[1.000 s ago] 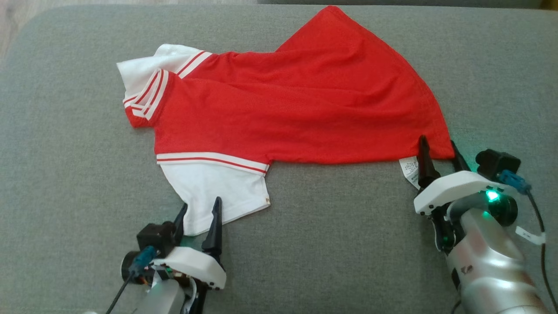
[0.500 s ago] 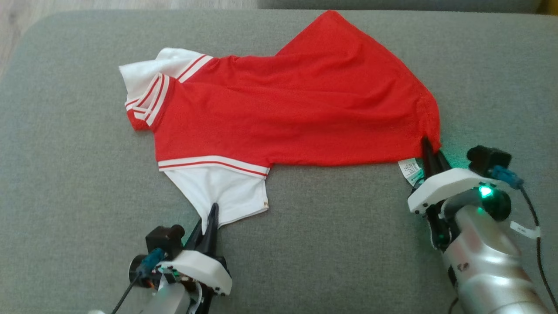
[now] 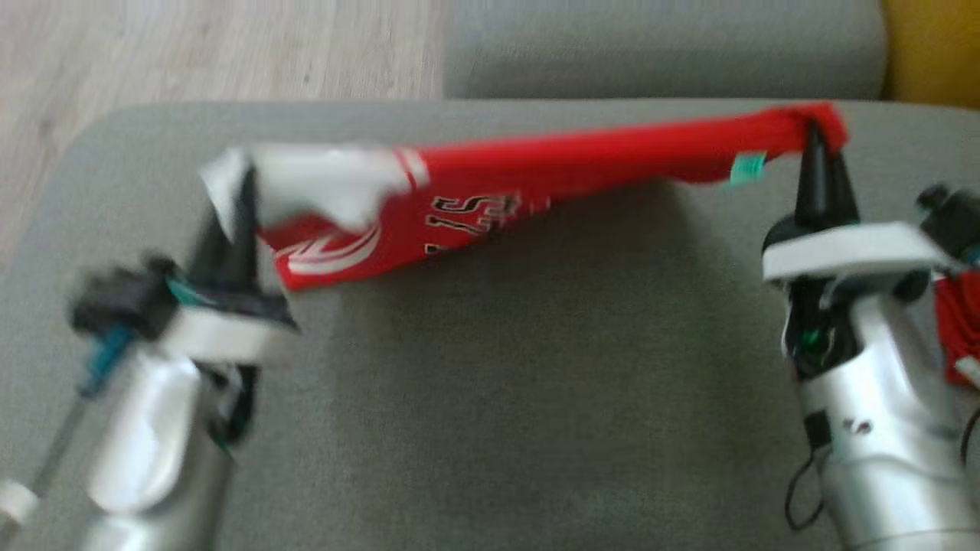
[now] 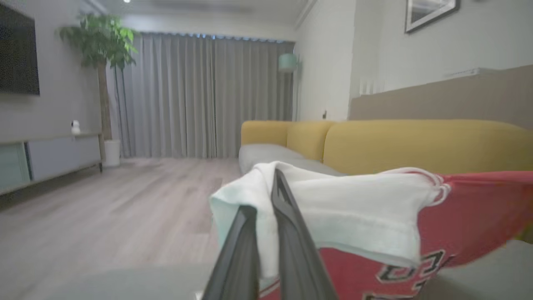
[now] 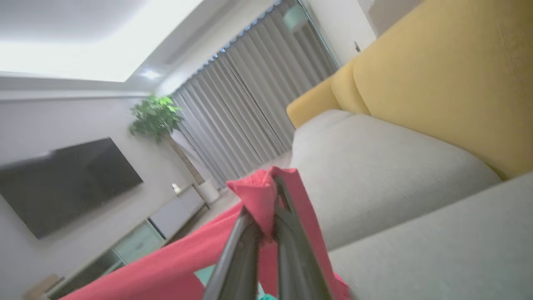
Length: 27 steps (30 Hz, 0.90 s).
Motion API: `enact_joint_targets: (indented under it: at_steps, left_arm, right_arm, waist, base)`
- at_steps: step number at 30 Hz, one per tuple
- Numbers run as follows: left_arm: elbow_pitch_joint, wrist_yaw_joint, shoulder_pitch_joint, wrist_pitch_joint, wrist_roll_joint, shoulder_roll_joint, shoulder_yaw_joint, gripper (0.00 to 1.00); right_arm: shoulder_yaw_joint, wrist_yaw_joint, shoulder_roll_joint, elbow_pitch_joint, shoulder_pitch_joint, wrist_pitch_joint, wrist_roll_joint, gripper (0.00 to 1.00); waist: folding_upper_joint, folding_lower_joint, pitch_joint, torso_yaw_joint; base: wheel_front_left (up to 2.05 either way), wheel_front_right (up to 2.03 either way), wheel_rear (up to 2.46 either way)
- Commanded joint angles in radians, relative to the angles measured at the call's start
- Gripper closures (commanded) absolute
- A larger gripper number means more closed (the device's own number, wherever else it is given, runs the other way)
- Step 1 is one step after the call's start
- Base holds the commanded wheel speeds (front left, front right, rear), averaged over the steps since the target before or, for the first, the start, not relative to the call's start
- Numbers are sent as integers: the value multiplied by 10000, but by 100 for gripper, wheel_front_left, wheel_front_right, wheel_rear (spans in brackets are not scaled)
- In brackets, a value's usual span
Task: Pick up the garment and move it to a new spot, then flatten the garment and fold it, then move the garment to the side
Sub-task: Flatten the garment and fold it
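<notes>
Pinching the white sleeve (image 4: 354, 208), the left gripper (image 3: 243, 200) has its jaws closed tight on cloth. From there the shirt (image 3: 551, 164) hangs lifted off the grey cushion (image 3: 536, 367), sagging like light, limp fabric, across to the right gripper (image 3: 815, 153), clamped on a red hem corner (image 5: 258, 187). Blur hides detail, but seamed edges seem the surest holds.

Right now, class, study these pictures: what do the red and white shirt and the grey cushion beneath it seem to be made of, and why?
Shirt: thin, soft cloth, matte, probably a synthetic sports knit; it hangs in a limp band, bunches where pinched, and carries printed lettering. Cushion: woven upholstery fabric, matte, with a fine flecked grain; the filling cannot be told.
</notes>
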Motion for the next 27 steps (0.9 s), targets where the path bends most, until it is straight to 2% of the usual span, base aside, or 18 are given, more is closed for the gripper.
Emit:
enact_joint_targets:
  at_steps: [1,4,9,14,17,20,23,27]
  left_arm:
    - [-429,-10,-723,-51,70,350,465,100]
    - [-1107,-59,-1644,59,254,930,575,100]
    - [-2249,-89,-3091,844,508,1637,633,100]
    - [-2519,-106,-3802,1828,449,1805,476,100]
    - [-2305,-106,-4028,2206,342,1662,303,100]
    - [-1806,4,-4404,2216,420,1511,195,100]
    - [-1175,373,-5194,1696,670,1354,296,100]
    - [-377,956,-6504,706,1293,1281,341,100]
  right_arm:
    - [145,-7,-70,-446,-595,23,122,100]
    - [127,-7,-281,-1404,-974,504,737,100]
    - [-262,-7,-458,-2999,-1560,1717,1179,100]
    - [-912,-7,-267,-4042,-1898,3037,832,100]
    - [-1287,-7,-79,-4106,-2062,3645,382,100]
    - [-1530,-7,66,-3832,-2578,3809,-121,100]
    - [-1691,-7,125,-3300,-3646,3325,-820,100]
    - [-2221,-7,169,-2198,-5571,2136,-1410,100]
  waist:
    - [0,1,-252,-105]
    - [0,1,-537,-165]
    - [0,1,-666,-221]
    - [0,1,-252,-330]
    - [0,1,280,-402]
    - [0,1,983,-486]
    - [0,1,1651,-548]
    - [0,1,2314,-645]
  base:
    - [0,0,0]
    - [0,0,0]
    - [0,0,0]
    - [0,0,0]
    - [0,0,0]
    - [0,0,0]
    - [0,0,0]
    - [0,0,0]
